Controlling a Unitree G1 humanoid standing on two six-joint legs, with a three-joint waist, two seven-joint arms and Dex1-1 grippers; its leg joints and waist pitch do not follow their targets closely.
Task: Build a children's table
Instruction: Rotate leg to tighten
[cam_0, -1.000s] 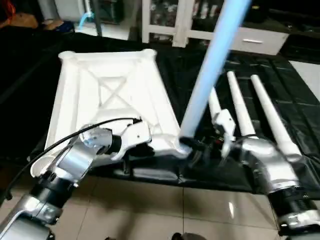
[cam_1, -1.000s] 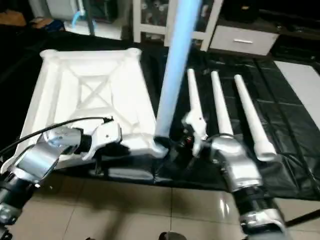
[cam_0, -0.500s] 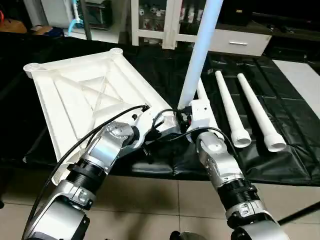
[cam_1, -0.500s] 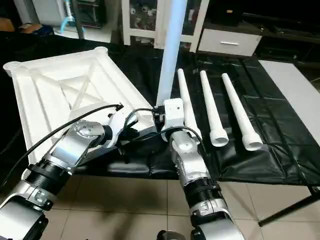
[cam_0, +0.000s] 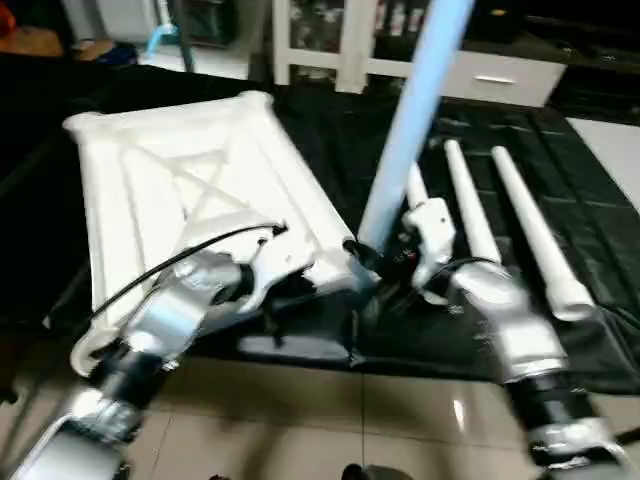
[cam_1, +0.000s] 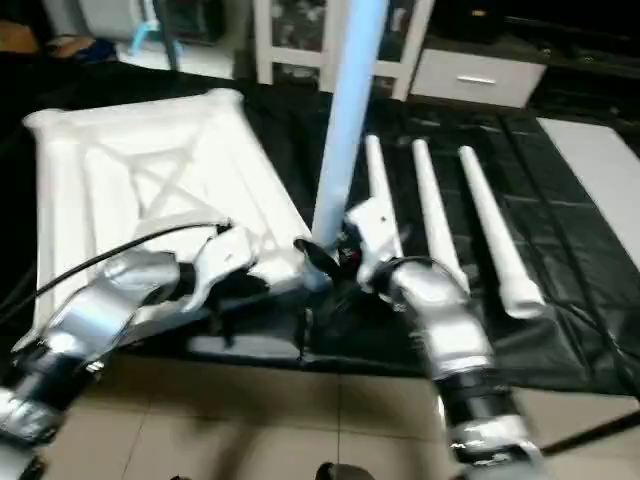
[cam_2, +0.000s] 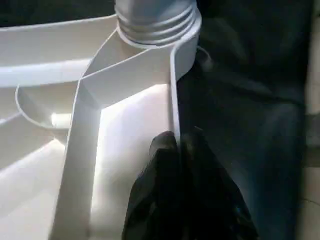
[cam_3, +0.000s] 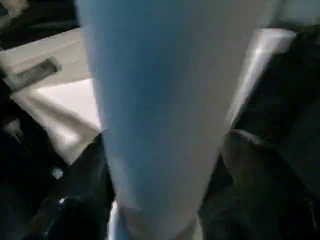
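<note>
The children's table top (cam_0: 180, 190) lies upside down on black cloth, its X-ribs facing up. One white leg (cam_0: 410, 120) stands upright in the near right corner socket (cam_2: 157, 25), where its threaded end shows. My left gripper (cam_2: 177, 142) is shut on the top's rim wall just beside that socket. My right gripper (cam_0: 372, 262) is open, with a dark finger (cam_3: 80, 200) on either side of the leg's base. Three more legs (cam_0: 470, 210) lie side by side on the cloth to the right.
The black cloth (cam_0: 600, 200) covers the work surface, and its front edge drops to a tiled floor (cam_0: 300, 420). A white glass-door cabinet (cam_0: 340, 40) and a white drawer unit (cam_0: 500, 75) stand behind. A black cable (cam_0: 190, 255) runs over my left forearm.
The whole view has swung with the head. The leg stays upright in the corner socket, and both grippers remain at that corner.
</note>
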